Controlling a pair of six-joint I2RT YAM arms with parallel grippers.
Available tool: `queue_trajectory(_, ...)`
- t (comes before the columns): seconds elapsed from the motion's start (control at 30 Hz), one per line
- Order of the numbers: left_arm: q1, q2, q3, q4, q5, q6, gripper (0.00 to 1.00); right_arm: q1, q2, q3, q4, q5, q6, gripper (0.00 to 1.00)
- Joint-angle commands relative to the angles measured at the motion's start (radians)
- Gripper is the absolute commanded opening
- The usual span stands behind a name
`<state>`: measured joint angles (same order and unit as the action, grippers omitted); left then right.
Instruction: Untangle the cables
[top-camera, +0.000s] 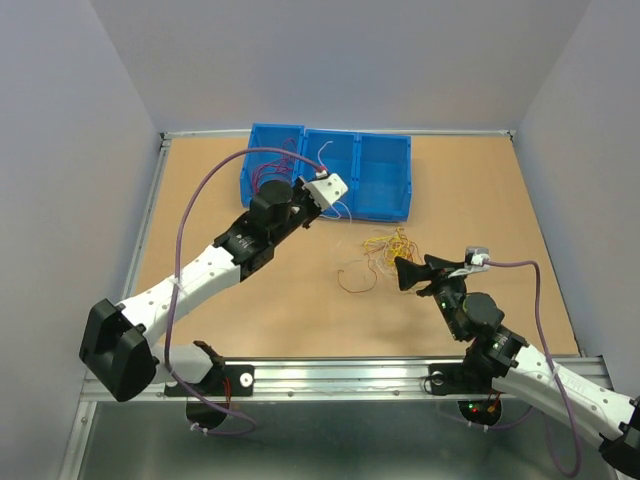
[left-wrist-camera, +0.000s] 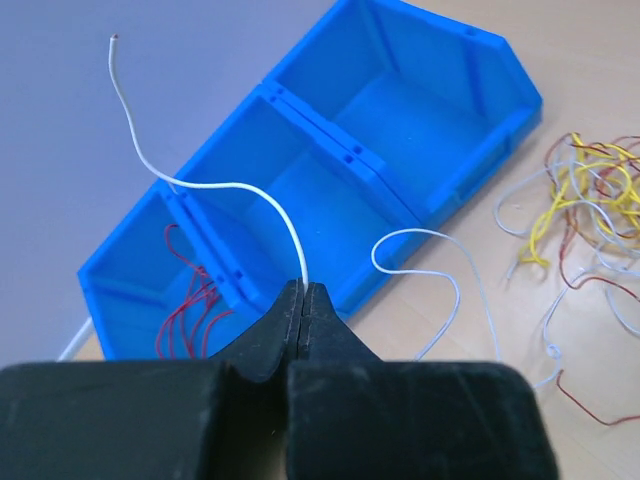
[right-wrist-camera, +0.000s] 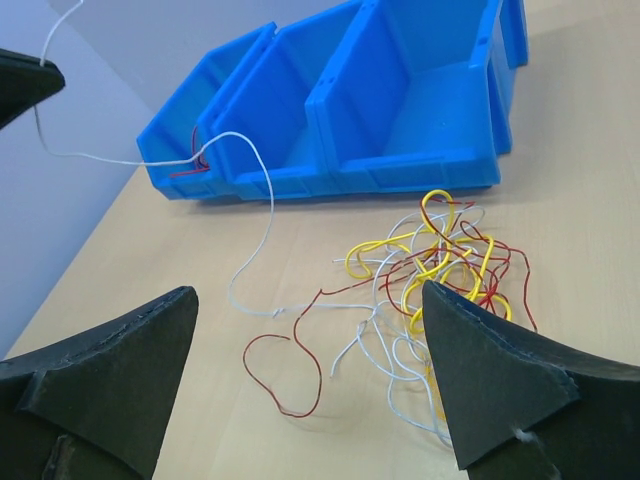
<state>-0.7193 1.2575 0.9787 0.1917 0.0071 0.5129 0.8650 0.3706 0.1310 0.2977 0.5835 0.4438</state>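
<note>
The cables are thin red, yellow and white wires. Most lie tangled in a heap (top-camera: 390, 245) (right-wrist-camera: 435, 260) (left-wrist-camera: 590, 195) on the table in front of the blue bins. My left gripper (top-camera: 330, 190) (left-wrist-camera: 303, 292) is shut on one white wire (left-wrist-camera: 225, 187) and is raised by the front of the bins. That wire (right-wrist-camera: 255, 180) trails down to the heap. One end of it sticks up above the jaws. A red wire loop (top-camera: 356, 280) (right-wrist-camera: 290, 375) lies left of the heap. My right gripper (top-camera: 410, 272) (right-wrist-camera: 308, 290) is open, just on the near side of the heap, holding nothing.
Three joined blue bins (top-camera: 385, 210) (left-wrist-camera: 400, 195) (right-wrist-camera: 400, 170) stand at the back of the table. The left bin holds several red wires (left-wrist-camera: 190, 305) (top-camera: 272, 168). The held white wire (left-wrist-camera: 440, 275) curls down to the table before the bins. Grey walls surround the table.
</note>
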Motion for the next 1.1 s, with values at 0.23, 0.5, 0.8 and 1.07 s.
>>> queue_trajectory(0.23,0.069,0.140,0.472,-0.046,-0.239,0.096,0.00,0.003,0.017,-0.022,0.027,0.033,-0.001,0.98)
queue_trajectory(0.5,0.077,0.339,0.900,-0.181,-0.390,0.144,0.00,0.003,0.021,-0.025,0.034,0.024,-0.004,0.98)
queue_trajectory(0.8,0.101,0.347,1.045,-0.086,-0.442,0.112,0.00,0.002,0.053,-0.028,0.069,-0.054,-0.030,0.98)
queue_trajectory(1.07,0.089,0.258,0.899,-0.077,-0.317,0.064,0.00,0.002,0.515,0.150,0.281,-0.200,-0.270,0.98)
